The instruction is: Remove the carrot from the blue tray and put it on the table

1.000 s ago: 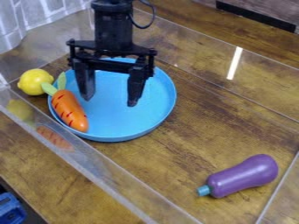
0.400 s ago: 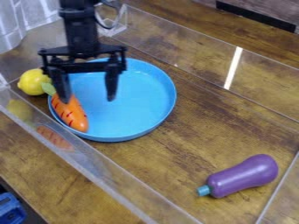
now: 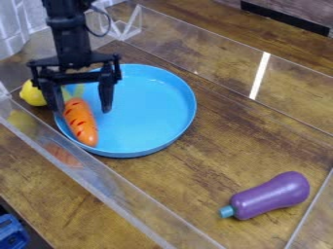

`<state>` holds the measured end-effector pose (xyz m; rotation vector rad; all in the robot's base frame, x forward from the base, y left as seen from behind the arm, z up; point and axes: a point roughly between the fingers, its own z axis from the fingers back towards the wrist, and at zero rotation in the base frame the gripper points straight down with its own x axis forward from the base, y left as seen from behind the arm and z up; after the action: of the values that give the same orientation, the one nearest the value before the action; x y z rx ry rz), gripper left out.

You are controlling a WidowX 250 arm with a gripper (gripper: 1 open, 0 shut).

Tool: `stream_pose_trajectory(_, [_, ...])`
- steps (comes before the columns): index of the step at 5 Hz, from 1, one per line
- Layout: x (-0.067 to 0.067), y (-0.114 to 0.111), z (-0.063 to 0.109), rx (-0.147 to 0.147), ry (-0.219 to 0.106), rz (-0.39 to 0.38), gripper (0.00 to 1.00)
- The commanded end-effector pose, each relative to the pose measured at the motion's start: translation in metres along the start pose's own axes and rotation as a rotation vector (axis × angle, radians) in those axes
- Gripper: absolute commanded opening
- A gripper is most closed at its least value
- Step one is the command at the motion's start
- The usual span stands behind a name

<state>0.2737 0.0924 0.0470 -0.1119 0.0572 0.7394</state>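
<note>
Item: gripper [image 3: 76, 99], black, two-fingered, pointing straight down. Fingers spread wide, holding nothing; one finger stands left of the carrot's upper end, the other right of it.

Item: carrot [image 3: 81, 122], orange, tapered. Lies inside the blue tray [image 3: 166, 115] along its left rim, long axis running toward the camera. Leafy top is partly visible between the fingers.

Item: lemon [image 3: 31, 93], yellow. Sits on the table [image 3: 247, 146] just outside the tray's left rim, close beside the left finger.

Item: eggplant [image 3: 268, 195], purple. Lies on the table at lower right, well apart from the work.

Risks, judged from present positions:
- The left finger probably descends near the tray rim or the lemon; contact there could tip the tray or knock the lemon away.
- The fingers bracket the carrot near one end, not its middle; a grip there could let the tapered body swing or slip out on lifting.
- The carrot's rounded surface may roll under closing fingers.

Change against the earlier views: the gripper has shifted from over the tray's centre leftward and lower, to its present place over the carrot. Fingers remain wide. Lemon, tray and eggplant are unmoved; the carrot has turned slightly, its upper end shifted to the right.
</note>
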Motion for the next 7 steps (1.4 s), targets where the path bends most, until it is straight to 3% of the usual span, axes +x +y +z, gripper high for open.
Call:
stream_pose_trajectory(1, [0.014, 0.001, 0.007, -0.015, -0.073, 0.005, 1.0])
stream_pose_trajectory(4, [0.026, -0.002, -0.003, -0.023, -0.126, 0.023, 1.0])
stream_pose_trajectory(7, [0.034, -0.001, -0.012, 0.0, -0.164, 0.032, 1.0])
